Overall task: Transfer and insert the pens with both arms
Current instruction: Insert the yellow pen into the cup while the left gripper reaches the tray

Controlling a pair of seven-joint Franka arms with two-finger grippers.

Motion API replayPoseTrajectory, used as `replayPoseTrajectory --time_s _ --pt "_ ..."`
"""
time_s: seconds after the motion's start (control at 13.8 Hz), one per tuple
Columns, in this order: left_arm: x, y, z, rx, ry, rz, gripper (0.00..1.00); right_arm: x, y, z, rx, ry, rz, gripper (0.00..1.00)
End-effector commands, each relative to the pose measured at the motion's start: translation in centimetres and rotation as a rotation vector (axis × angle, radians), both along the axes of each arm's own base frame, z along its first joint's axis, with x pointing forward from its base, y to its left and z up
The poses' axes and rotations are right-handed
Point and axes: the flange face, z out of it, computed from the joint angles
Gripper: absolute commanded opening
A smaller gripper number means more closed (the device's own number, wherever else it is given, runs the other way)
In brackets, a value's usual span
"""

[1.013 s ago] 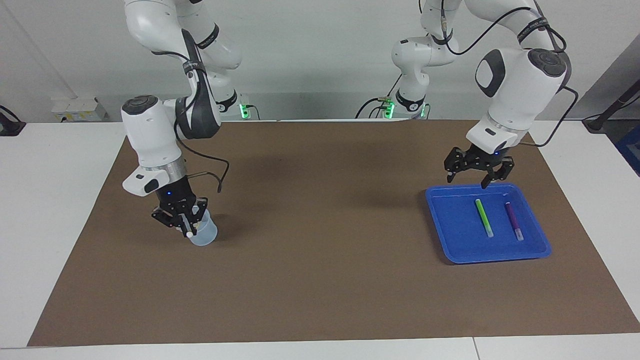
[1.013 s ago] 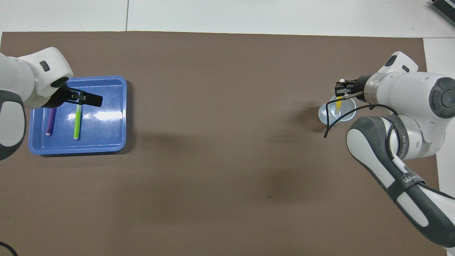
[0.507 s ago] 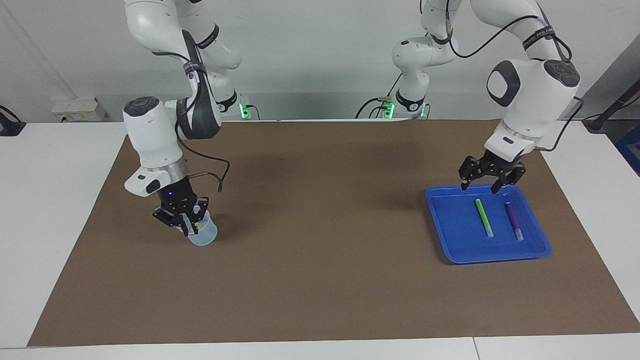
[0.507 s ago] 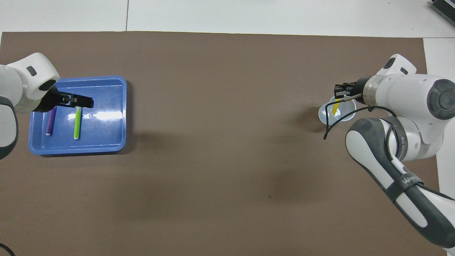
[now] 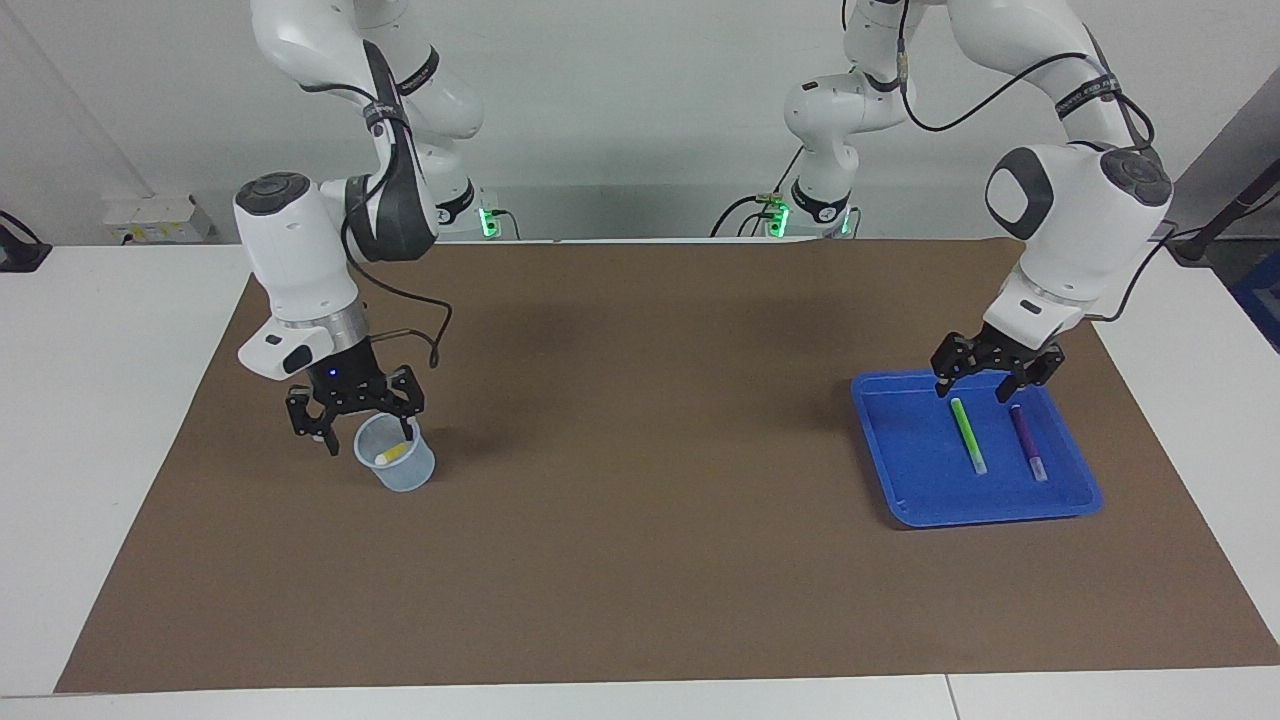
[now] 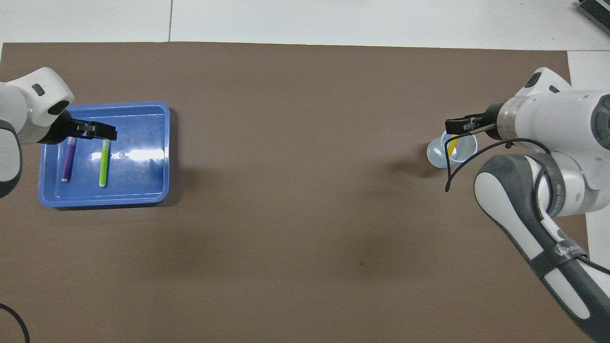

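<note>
**Two pens left in the tray, one lodged in the cup**

The blue tray (image 5: 1075,495) is taken as the landmark. Inside it the green pen (image 5: 967,435) and the purple pen (image 5: 1028,441) are seen lying flat, side by side but apart, the purple one toward the tray's outer edge. The left gripper (image 5: 996,383) is held well above the pens' pale-capped ends, its jaws spread and empty. Well away from the tray, at the right arm's end of the table, the yellow pen (image 5: 394,455) is seen leaning inside the clear cup (image 5: 400,477), with the right gripper (image 5: 354,421) over the cup, its jaws spread and nothing pinched.

The pens are judged light, stiff and smooth, likely to roll or slip; a pinch across the mid-barrel is advised, not on the pale cap
</note>
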Motion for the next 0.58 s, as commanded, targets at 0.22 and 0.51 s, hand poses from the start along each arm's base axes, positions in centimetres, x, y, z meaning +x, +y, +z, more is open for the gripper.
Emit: replayPoseTrajectory --time_s 0.22,0.51 --pt "6.2 5.4 -5.3 0.018 0.039 0.052 0.89 -2.8 1.1 5.5 -0.032 0.187 -0.055 1.00" --pt "5.7 5.4 -7.5 0.076 0.078 0.020 0.87 -5.9 2.3 9.5 0.017 0.319 -0.073 1.00"
